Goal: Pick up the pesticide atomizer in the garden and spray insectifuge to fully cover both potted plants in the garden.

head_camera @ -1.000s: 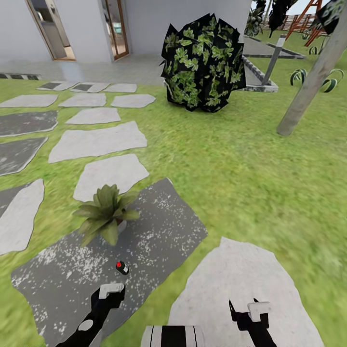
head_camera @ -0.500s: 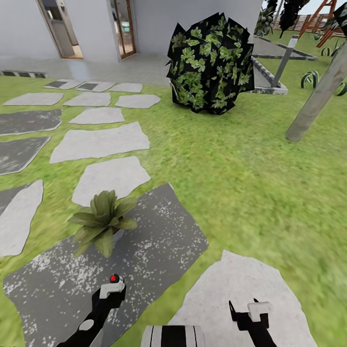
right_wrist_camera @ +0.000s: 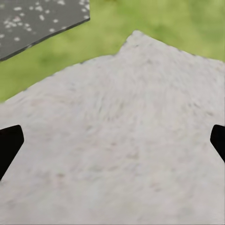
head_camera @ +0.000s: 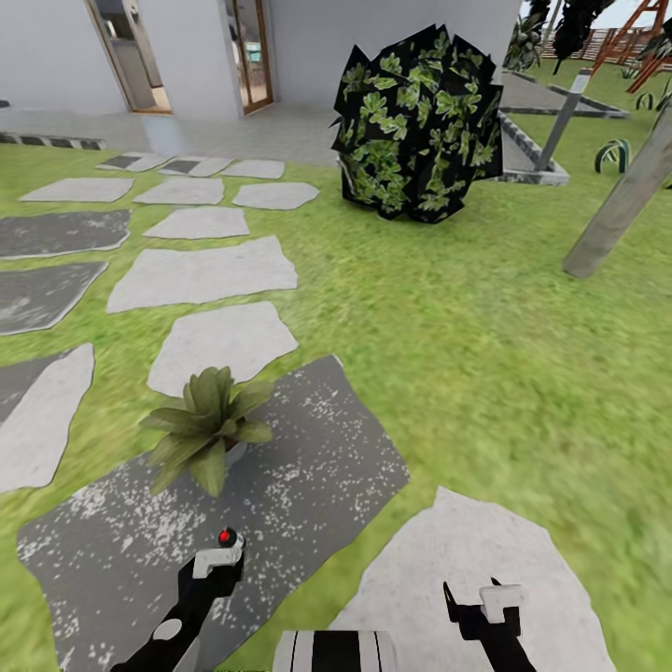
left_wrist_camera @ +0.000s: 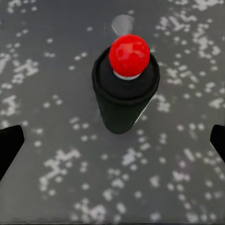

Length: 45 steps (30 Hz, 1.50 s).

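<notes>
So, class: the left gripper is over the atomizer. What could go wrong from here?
1. The atomizer stands free on the speckled stone; a finger of the open left gripper might tip it.
2. The plant is close, so a swing could brush its leaves.
</notes>
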Available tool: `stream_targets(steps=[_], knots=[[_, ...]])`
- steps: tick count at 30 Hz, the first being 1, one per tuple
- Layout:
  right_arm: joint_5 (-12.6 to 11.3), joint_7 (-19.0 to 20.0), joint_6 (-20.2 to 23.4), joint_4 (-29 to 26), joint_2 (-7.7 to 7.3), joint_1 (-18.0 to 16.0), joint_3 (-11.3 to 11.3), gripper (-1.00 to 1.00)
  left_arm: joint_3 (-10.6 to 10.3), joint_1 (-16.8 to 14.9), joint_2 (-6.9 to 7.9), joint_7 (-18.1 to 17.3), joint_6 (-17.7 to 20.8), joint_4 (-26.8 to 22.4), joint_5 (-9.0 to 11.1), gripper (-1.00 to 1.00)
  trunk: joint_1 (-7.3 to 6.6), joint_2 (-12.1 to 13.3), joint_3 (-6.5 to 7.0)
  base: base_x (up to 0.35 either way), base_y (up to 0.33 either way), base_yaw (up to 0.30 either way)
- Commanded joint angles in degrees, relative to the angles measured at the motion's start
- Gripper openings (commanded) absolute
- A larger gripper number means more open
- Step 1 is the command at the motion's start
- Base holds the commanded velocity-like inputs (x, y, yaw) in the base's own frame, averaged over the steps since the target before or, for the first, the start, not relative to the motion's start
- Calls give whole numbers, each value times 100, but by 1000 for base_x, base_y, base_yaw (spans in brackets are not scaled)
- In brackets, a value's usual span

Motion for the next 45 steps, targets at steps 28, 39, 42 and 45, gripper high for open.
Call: stream_targets(steps=[28, 39, 42, 45], knots=[[24, 1, -15, 2, -2, -1, 1, 100, 20, 1, -13, 1, -20, 9, -12, 100, -1, -1, -3, 37, -43, 34], [24, 1, -15, -5, -2, -1, 0, 100, 25, 5, -15, 1, -20, 7, -12, 100, -1, -1, -3, 12, -21, 128], [24, 1, -15, -4, -2, -1, 0, 100, 25, 5, -16, 1, -20, 4, -10, 100, -1, -1, -3, 0, -1, 13], [24, 1, -15, -4, -2, -1, 0, 100, 25, 5, -17, 1, -20, 1, -6, 100, -1, -1, -3, 51, -19, 3]])
